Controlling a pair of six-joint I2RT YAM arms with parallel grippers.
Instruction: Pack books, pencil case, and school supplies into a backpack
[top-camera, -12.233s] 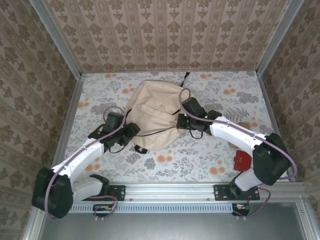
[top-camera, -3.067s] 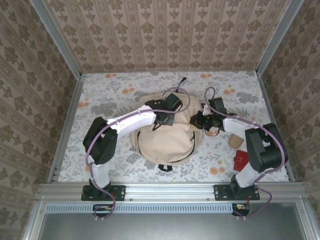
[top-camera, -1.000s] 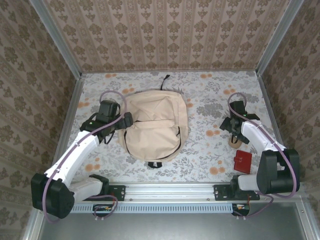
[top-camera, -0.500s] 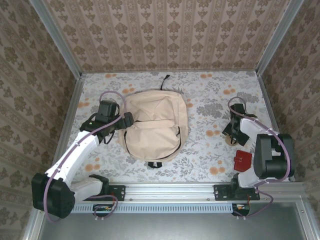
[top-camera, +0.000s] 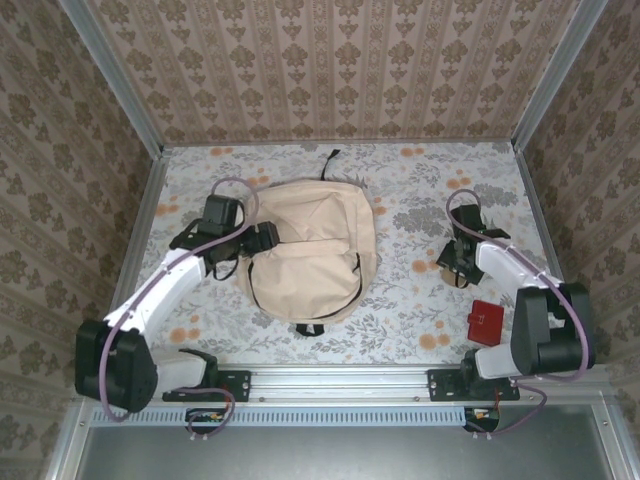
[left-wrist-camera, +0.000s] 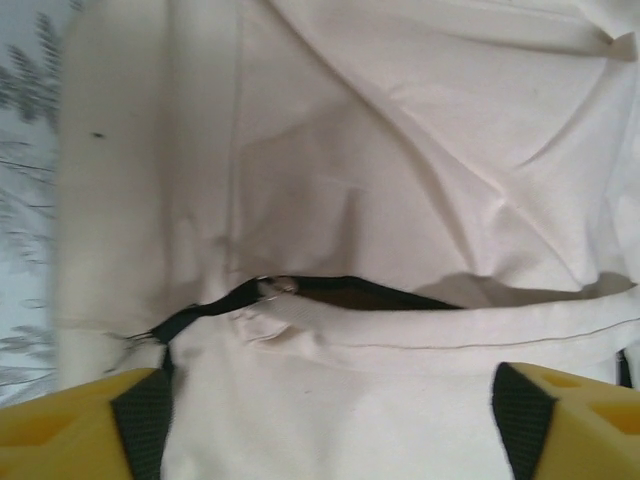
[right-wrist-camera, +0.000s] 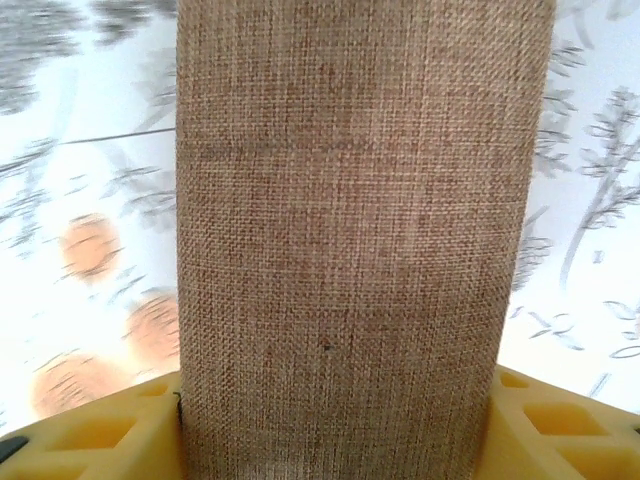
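The beige backpack (top-camera: 312, 250) lies flat mid-table, its black top loop (top-camera: 331, 157) pointing away from me. My left gripper (top-camera: 266, 238) hovers open at its left edge. In the left wrist view the yellow fingers (left-wrist-camera: 70, 428) stand wide apart over the backpack fabric (left-wrist-camera: 400, 150), where a partly open zipper (left-wrist-camera: 350, 292) shows a dark gap. My right gripper (top-camera: 453, 267) is at the right, and my right gripper (right-wrist-camera: 335, 440) holds a brown woven pencil case (right-wrist-camera: 350, 200) that fills the space between both fingers (right-wrist-camera: 100, 425). No books are in sight.
A small flat red square thing (top-camera: 485, 322) lies near the front right, close to the right arm's base. Metal rails and patterned walls enclose the floral table (top-camera: 420, 190). Bare tablecloth lies behind and to either side of the backpack.
The right gripper has settled over the brown pencil case, which it now covers in the top view. The left gripper has edged forward, still at the backpack's side.
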